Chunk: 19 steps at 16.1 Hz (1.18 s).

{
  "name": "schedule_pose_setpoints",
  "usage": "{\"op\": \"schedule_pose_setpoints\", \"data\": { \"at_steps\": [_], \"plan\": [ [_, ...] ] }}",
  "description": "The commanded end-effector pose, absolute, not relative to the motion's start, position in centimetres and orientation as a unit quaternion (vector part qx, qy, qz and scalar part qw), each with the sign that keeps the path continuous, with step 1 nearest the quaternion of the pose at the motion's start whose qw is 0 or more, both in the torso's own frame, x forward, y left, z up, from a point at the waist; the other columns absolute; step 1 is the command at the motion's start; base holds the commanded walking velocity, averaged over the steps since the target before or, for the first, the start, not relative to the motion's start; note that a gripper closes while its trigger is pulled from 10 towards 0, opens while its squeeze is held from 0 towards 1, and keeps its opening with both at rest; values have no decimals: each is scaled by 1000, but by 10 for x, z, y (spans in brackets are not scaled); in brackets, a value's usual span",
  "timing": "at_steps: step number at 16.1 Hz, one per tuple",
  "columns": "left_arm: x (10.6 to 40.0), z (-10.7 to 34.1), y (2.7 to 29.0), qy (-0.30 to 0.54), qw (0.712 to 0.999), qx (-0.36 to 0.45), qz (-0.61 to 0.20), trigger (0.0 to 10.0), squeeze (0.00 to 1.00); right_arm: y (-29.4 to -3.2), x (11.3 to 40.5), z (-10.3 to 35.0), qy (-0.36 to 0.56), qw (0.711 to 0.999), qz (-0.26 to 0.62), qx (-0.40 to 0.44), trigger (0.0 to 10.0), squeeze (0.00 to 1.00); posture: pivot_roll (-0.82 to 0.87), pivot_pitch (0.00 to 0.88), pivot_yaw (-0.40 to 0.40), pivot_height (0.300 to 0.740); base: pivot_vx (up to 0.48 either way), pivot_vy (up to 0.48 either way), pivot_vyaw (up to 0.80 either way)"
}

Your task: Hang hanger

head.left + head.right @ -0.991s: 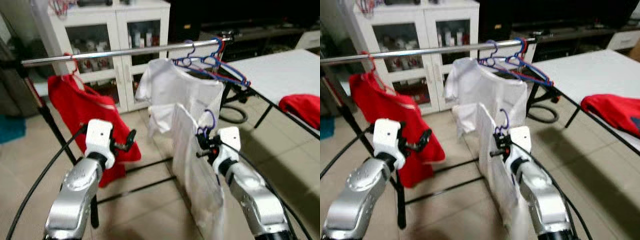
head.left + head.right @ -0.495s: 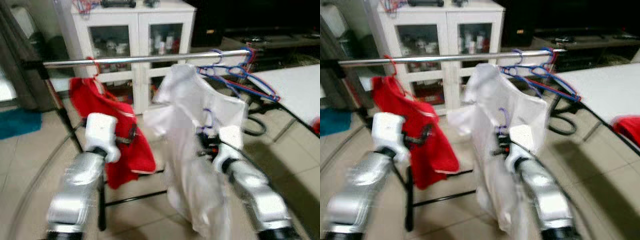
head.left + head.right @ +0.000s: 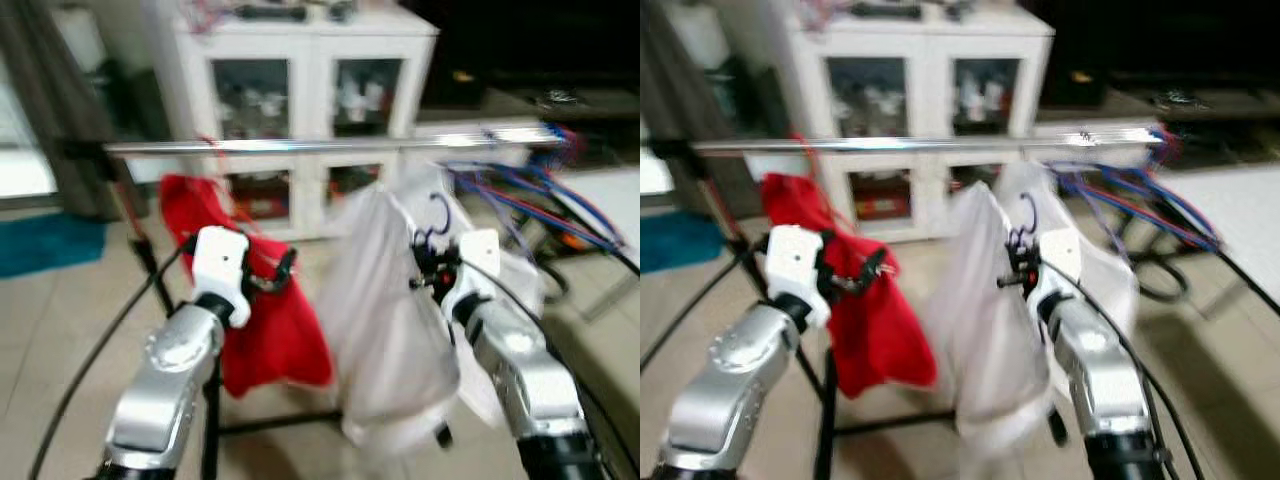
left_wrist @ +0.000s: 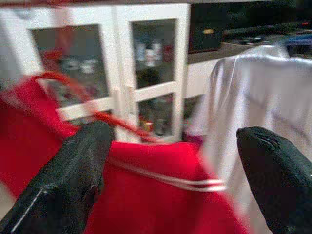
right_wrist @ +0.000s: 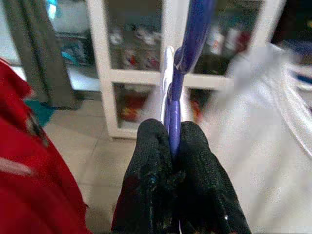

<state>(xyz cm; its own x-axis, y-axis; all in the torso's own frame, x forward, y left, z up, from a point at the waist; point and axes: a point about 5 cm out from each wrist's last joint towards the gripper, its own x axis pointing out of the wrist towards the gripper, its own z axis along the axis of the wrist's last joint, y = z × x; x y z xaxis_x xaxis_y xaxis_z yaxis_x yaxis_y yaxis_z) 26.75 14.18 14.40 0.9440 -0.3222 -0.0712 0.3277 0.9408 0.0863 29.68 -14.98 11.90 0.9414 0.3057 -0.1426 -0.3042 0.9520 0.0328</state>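
Observation:
My right gripper (image 3: 425,268) is shut on the neck of a blue hanger (image 5: 187,51) that carries a white garment (image 3: 385,330). The hanger's hook (image 3: 438,215) stands up just below the silver rail (image 3: 320,145) of the clothes rack. In the right wrist view the two black fingers (image 5: 151,165) pinch the blue wire. My left gripper (image 3: 275,275) is open and holds nothing, in front of a red garment (image 3: 250,300) that hangs from the rail on a red hanger (image 4: 73,87). The head views are blurred.
Several blue hangers (image 3: 530,195) hang at the rail's right end, over another white garment (image 3: 1100,270). A white glass-door cabinet (image 3: 300,90) stands behind the rack. The rack's black legs (image 3: 210,420) reach the tiled floor. A teal mat (image 3: 45,245) lies at the left.
The whole picture has shifted and blurred, so the camera has moved nearer the rack. My right gripper has lifted the blue hanger with the white garment closer to the rail.

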Motion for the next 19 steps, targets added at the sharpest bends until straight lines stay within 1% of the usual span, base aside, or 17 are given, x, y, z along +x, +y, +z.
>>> {"op": "schedule_pose_setpoints", "data": {
  "at_steps": [1, 3, 6, 8, 9, 10, 12, 14, 15, 18, 19],
  "plan": [
    [267, 148, 144, 24, 984, 57, -166, 10000, 1000, -139, 301, 131, 44, 983, 179, -1, 10000, 0, 131, 0, -34, 740, 364, 0, 0],
    [261, 152, 136, 20, 972, 72, -221, 10000, 1000, -130, 307, 142, 31, 978, 205, -8, 10000, 0, 134, 0, -38, 740, 0, 0, 0],
    [258, 156, 133, 15, 966, 80, -247, 10000, 1000, -115, 332, 160, 27, 979, 203, -12, 10000, 0, 137, 0, -53, 740, 0, 0, 0],
    [257, 158, 130, 15, 963, 82, -257, 10000, 1000, -108, 346, 168, 25, 977, 210, 4, 10000, 0, 142, 0, -63, 740, 0, 0, 0],
    [257, 158, 130, 17, 962, 88, -258, 10000, 1000, -104, 357, 172, 49, 978, 197, 48, 10000, 0, 145, 0, -72, 740, 0, 0, 0],
    [258, 158, 131, 17, 963, 89, -255, 10000, 1000, -104, 365, 168, 70, 980, 179, 55, 10000, 0, 147, 0, -73, 740, 0, 0, 0],
    [258, 159, 131, 17, 963, 90, -255, 10000, 1000, -99, 378, 166, 82, 982, 169, 13, 10000, 0, 151, 0, -65, 740, 0, 0, 0],
    [258, 159, 131, 21, 960, 96, -261, 10000, 1000, -89, 390, 174, 84, 981, 176, 1, 10000, 0, 152, 0, -60, 740, 0, 0, 0],
    [255, 161, 127, 23, 954, 89, -285, 10000, 1000, -80, 398, 177, 102, 979, 175, -14, 10000, 0, 160, 0, -62, 740, 0, 0, 0],
    [251, 164, 127, 23, 949, 95, -298, 10000, 1000, -69, 395, 163, 146, 970, 192, -26, 10000, 0, 187, 10, -63, 740, 0, 0, 0],
    [251, 164, 128, 26, 948, 95, -302, 10000, 1000, -69, 393, 155, 166, 966, 196, -23, 10000, 1000, 189, 14, -52, 740, 0, 0, 0]
  ]
}}
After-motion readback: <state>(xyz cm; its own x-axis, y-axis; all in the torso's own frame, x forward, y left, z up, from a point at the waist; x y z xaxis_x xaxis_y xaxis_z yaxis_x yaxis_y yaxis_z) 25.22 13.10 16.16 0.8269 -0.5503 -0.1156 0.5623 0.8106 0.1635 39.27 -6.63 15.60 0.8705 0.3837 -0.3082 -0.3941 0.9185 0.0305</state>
